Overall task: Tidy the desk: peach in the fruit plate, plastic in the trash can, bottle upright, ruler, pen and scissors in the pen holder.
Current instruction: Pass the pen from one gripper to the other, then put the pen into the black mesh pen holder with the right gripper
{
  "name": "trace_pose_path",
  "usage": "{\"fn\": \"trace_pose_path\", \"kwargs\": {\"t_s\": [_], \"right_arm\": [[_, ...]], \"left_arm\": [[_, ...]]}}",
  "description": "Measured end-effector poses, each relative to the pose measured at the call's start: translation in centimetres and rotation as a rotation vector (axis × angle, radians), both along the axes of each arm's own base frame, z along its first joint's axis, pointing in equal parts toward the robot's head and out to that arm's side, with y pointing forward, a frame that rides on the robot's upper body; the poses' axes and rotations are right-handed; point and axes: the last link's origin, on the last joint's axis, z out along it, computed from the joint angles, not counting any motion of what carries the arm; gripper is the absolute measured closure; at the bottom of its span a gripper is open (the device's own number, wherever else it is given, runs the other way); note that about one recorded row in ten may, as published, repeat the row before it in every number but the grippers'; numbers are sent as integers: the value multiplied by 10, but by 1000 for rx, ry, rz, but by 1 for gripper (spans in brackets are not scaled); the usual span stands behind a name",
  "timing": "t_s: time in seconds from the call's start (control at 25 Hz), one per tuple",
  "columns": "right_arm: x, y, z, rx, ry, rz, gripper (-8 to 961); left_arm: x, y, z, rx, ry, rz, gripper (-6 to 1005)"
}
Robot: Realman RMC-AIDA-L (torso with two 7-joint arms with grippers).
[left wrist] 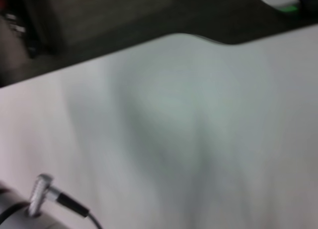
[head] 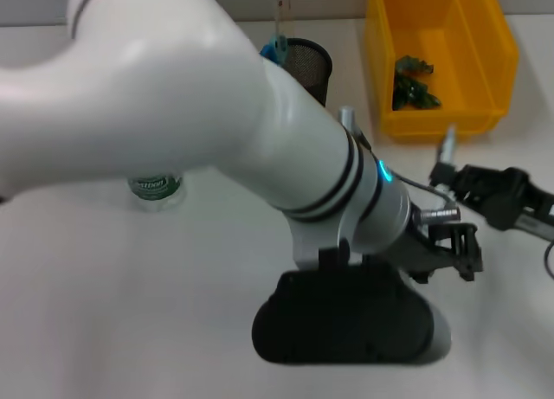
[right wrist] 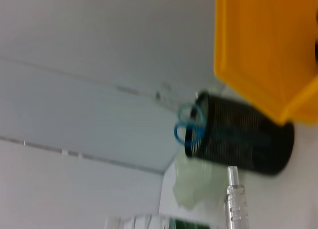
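The left arm point(head: 216, 113) slants across the middle of the surface point(head: 121, 295), blocking the way to the pen holder point(head: 307, 66) behind it. Beyond the right gripper point(head: 446, 170) stands the yellow bin point(head: 441, 53). Bare surface lies below both jaws; a bottle point(head: 156, 189) stands beside the left arm.

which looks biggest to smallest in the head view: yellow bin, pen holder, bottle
1. yellow bin, by far the largest.
2. pen holder and bottle: unsure. The left arm hides most of both, so only a part of each shows and the two parts look alike in size.
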Motion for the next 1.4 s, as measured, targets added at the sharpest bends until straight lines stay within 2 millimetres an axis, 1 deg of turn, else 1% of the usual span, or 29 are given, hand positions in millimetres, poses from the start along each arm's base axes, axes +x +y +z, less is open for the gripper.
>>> {"fn": "trace_pose_path", "kwargs": {"t_s": [0.08,0.12,0.16,0.2,0.28,0.32,0.36,0.4,0.48,0.52,0.56,0.6,0.72,0.76,0.8,0.84,0.92,0.96,1.0,1.04,1.08,1.12,1.16,1.2,1.24,1.28,1.32,1.36,1.4], "right_arm": [[4,0,5,82,-9,-10,814],[4,0,5,82,-9,-10,814],[5,1,6,102,-13,-8,814],[6,1,7,117,-17,-6,814],[7,2,9,143,-23,-3,814],[7,2,9,155,-26,-2,815],[8,2,11,172,-30,-2,815],[8,2,11,172,-30,-2,815],[9,3,13,186,-33,-2,815],[9,3,13,192,-34,-2,815],[9,3,14,199,-39,2,815],[9,3,14,199,-39,2,815],[8,5,15,205,-46,12,814],[7,7,15,214,-58,29,814],[7,7,15,214,-58,29,814],[6,8,15,220,-65,37,814],[5,9,16,234,-82,58,814],[3,12,17,245,-91,76,814],[3,12,17,245,-91,76,814],[2,13,18,252,-95,85,815],[1,14,19,260,-97,95,815],[-1,15,20,267,-99,103,815],[-4,18,22,284,-101,124,815],[-4,18,22,284,-101,124,815],[-6,19,23,291,-101,136,815],[-10,22,24,303,-105,165,815],[-10,22,24,303,-105,165,815],[-12,23,25,308,-108,179,815],[-14,25,25,312,-110,191,814]], "left_arm": [[0,4,3,-14,-30,44,566],[0,6,5,-18,-44,67,567],[1,13,10,-26,-85,129,567],[1,13,10,-26,-85,129,567],[2,19,18,-46,-136,194,567],[2,22,24,-60,-169,230,567],[1,28,38,-82,-241,300,567],[1,28,38,-82,-241,300,567],[1,30,51,-107,-302,345,567],[0,32,63,-126,-350,374,566],[0,35,79,-142,-414,412,566],[0,35,79,-142,-414,412,566],[-2,43,113,-158,-567,490,566],[-5,49,135,-168,-686,544,566],[-5,49,135,-168,-686,544,566],[-9,54,149,-171,-769,581,566],[-20,62,175,-173,-931,641,566],[-33,69,196,-168,-1080,696,566],[-33,69,196,-168,-1080,696,566],[-44,74,211,-157,-1185,740,567],[-50,76,217,-153,-1225,760,567],[-63,80,230,-140,-1320,808,567],[-74,83,238,-131,-1389,845,567],[-74,83,238,-131,-1389,845,567],[-110,90,255,-102,-1579,950,567],[-116,91,256,-93,-1603,967,567],[-133,93,259,-68,-1677,1017,567],[-165,95,262,0,-1796,1087,567],[-165,95,262,0,-1796,1087,567]]}}
